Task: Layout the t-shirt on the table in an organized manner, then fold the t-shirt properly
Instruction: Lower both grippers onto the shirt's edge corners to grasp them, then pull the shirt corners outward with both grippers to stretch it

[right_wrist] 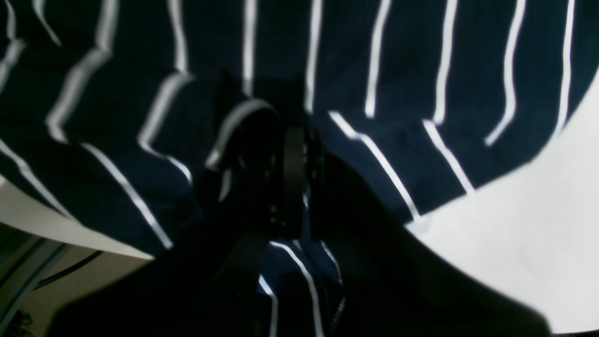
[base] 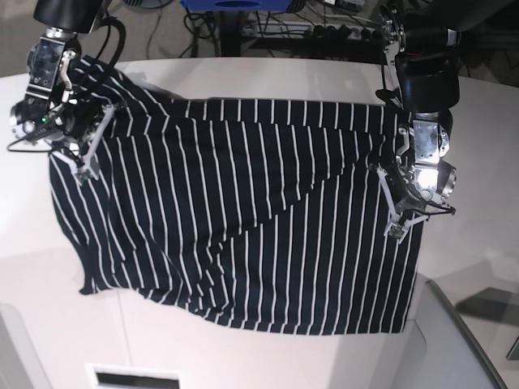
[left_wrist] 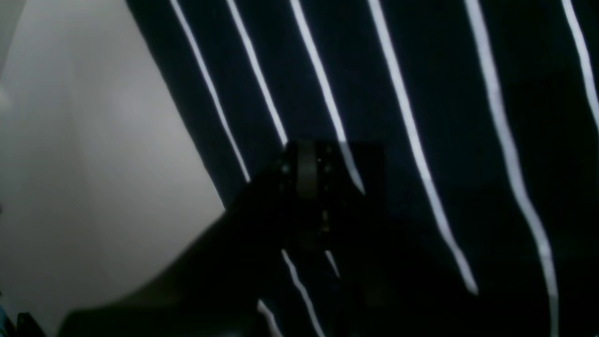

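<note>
Base view has the table (base: 243, 356) under nearly everything, with the t-shirt (base: 243, 219) spread wide across its middle, one layer slanting over the body. Looks like it's being stretched flat for the layout step. At 9 o'clock the right gripper (base: 81, 166) is clamped shut on the shirt's edge; at 3 o'clock the left gripper (base: 397, 219) pinches the opposite edge, likely so both can pull it taut.

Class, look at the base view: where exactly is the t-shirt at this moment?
The t-shirt lies spread across the middle of the white table, between the two arms, with the right claw at its left edge and the left claw at its right edge.
</note>
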